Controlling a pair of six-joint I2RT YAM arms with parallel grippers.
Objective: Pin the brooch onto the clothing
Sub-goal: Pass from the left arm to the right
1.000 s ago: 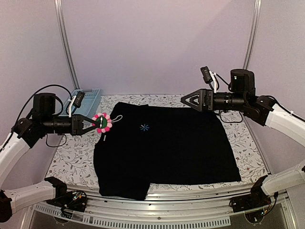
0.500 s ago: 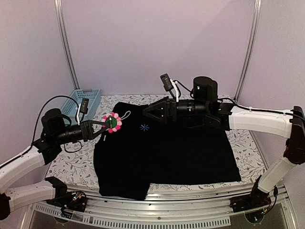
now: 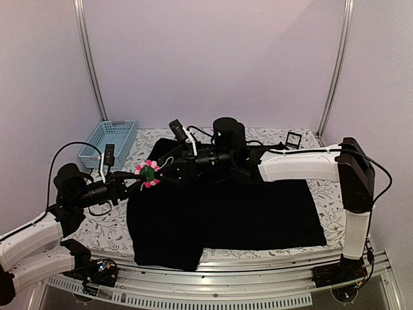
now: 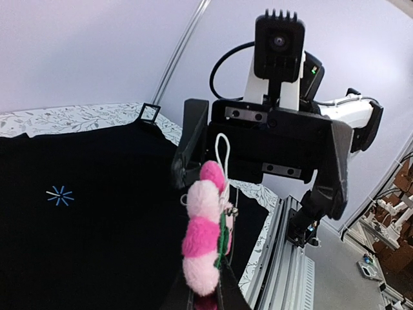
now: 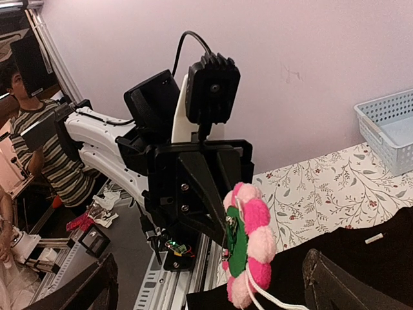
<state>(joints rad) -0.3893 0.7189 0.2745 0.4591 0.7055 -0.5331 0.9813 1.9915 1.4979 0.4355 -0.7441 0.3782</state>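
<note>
Since the earlier frames the right arm has swung far across towards the left one, and the right end effector (image 3: 166, 174) now faces it, jaws spread wide. The large black soft-fabric shirt (image 3: 226, 213) lies flat on the floral-patterned surface (image 3: 97, 223). The left end effector (image 3: 132, 177) is clamped on the small pink-petalled, green-centred flower brooch (image 3: 147, 173), held in the air over the shirt's edge on the left arm's side. This looks like a regrasp. The right should close squarely before the left lets go.
</note>
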